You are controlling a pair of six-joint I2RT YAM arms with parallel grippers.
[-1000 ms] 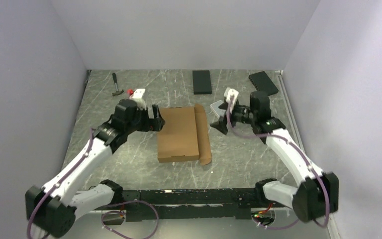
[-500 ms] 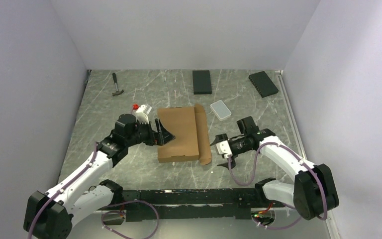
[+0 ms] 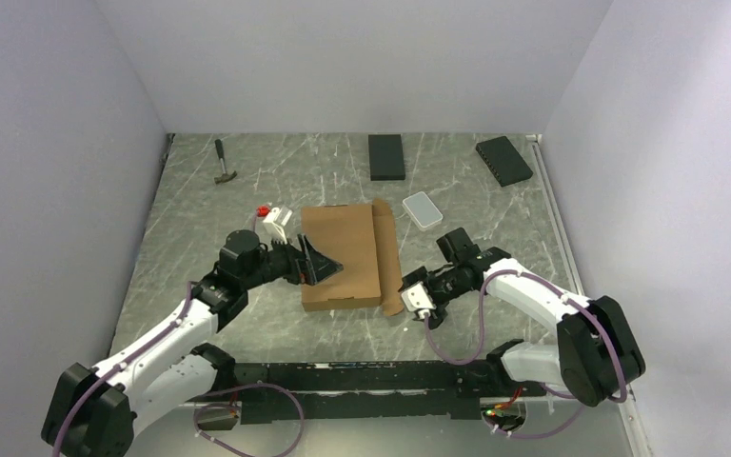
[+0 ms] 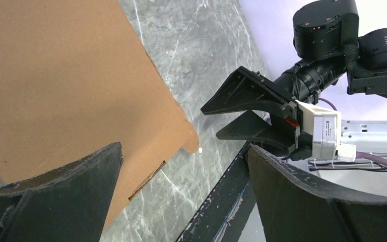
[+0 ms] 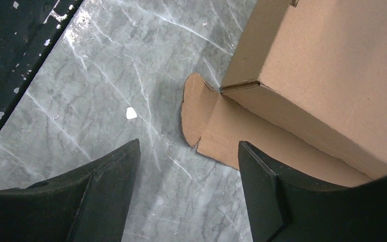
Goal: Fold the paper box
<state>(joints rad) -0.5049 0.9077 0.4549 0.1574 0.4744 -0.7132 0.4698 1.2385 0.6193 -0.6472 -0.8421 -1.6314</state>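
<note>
At the middle of the grey marbled bench (image 3: pixel 247 200): the paper box (image 3: pixel 343 257), brown cardboard, lying flat with its wide face up. Along its right side, a narrow flap (image 3: pixel 387 262) with a rounded near corner, resting on the bench.

Left claw (image 3: pixel 322 263): spread wide, nothing between the fingers, hanging over the left edge of the box.

Right claw (image 3: pixel 409 289): also spread, pinching nothing, low over the bench just beside the near right corner of the box, pointed at the rounded end of the flap. In the right wrist view, both dark fingers (image 5: pixel 302 201) apart, with the flap end lying beyond the gap. Touching the cardboard or not: cannot tell.

Farther back: a small translucent white case (image 3: pixel 423 210) near the far right corner of the box, a black slab (image 3: pixel 386 156) and a second black slab (image 3: pixel 504 160) at the far edge, and a hammer (image 3: pixel 223 164) at the far left.
</note>
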